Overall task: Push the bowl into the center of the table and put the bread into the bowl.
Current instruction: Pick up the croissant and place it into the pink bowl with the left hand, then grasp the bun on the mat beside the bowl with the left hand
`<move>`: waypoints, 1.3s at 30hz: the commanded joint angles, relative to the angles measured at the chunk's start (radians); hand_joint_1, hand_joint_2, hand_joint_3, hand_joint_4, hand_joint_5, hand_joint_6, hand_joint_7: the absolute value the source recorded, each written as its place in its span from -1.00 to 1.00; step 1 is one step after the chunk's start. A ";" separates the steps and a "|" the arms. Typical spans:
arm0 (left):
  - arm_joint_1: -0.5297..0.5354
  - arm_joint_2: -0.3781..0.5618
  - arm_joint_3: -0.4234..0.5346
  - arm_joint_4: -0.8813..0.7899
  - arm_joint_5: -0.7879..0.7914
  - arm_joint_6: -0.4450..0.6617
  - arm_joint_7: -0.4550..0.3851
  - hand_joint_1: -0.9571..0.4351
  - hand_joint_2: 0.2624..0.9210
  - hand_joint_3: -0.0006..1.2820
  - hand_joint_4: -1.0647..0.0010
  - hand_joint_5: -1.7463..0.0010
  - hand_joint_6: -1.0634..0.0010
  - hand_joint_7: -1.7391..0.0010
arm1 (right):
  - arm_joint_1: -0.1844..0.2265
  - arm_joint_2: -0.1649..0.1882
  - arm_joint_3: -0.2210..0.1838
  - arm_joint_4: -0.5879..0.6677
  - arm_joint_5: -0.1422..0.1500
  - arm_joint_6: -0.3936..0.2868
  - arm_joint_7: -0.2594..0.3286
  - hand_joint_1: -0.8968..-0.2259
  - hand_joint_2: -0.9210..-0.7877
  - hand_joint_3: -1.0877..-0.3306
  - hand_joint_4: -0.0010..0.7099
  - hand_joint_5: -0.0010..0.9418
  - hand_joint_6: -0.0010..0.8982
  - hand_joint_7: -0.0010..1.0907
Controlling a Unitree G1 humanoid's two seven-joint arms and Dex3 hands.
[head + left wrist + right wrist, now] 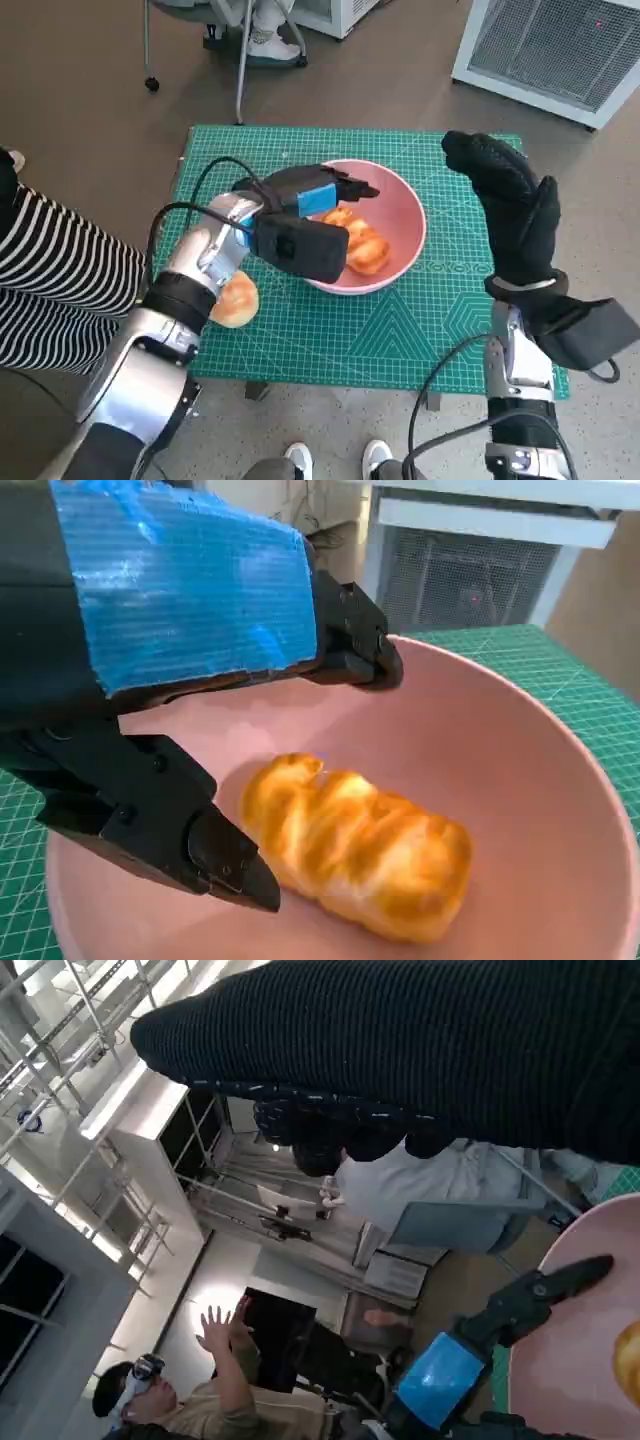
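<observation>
Head view showed the pink bowl [405, 215] sitting near the middle of the green mat [330, 335], with a glazed bread roll [362, 245] lying inside it. The left hand [300, 205] hovered just over the bowl's far left side, fingers apart and holding nothing; the left wrist view confirmed this, with the black fingers [215, 855] spread above the roll [355, 845] and not touching it. A second, round bun [235, 300] lay on the mat beside the left forearm, outside the bowl. The right hand [505, 195] stood raised off to the bowl's right, clear of it, carrying nothing; whether its fingers were spread or curled could not be told.

The bowl looked placed and one piece delivered, so the step in hand seemed to be lifting the released hand clear. Doing that well would mean rising straight up before swinging away, so the lower fingers do not catch the rim and drag the bowl off centre. If the bun also counts as bread, the hand would need to travel back toward the table's near edge and come down over it from above.
</observation>
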 commanded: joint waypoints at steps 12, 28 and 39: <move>0.286 0.343 0.268 -0.540 -0.242 0.021 -0.202 0.10 0.43 -0.99 0.92 0.99 0.56 0.99 | 0.043 0.009 0.007 -0.008 -0.024 0.017 -0.020 -0.63 -1.00 -0.16 -0.41 -0.99 -0.87 -0.02; 0.556 0.493 0.401 -0.769 -0.294 0.067 -0.255 0.16 0.24 -1.00 0.80 0.98 0.46 0.97 | 0.045 0.011 0.014 -0.015 -0.020 0.027 -0.016 -0.63 -1.00 -0.18 -0.42 -1.00 -0.88 -0.01; 0.651 0.497 0.390 -0.805 -0.305 0.131 -0.315 0.19 0.27 -0.99 0.76 0.99 0.42 0.98 | 0.043 0.004 0.014 -0.010 -0.012 0.036 -0.002 -0.63 -1.00 -0.19 -0.43 -1.00 -0.89 0.00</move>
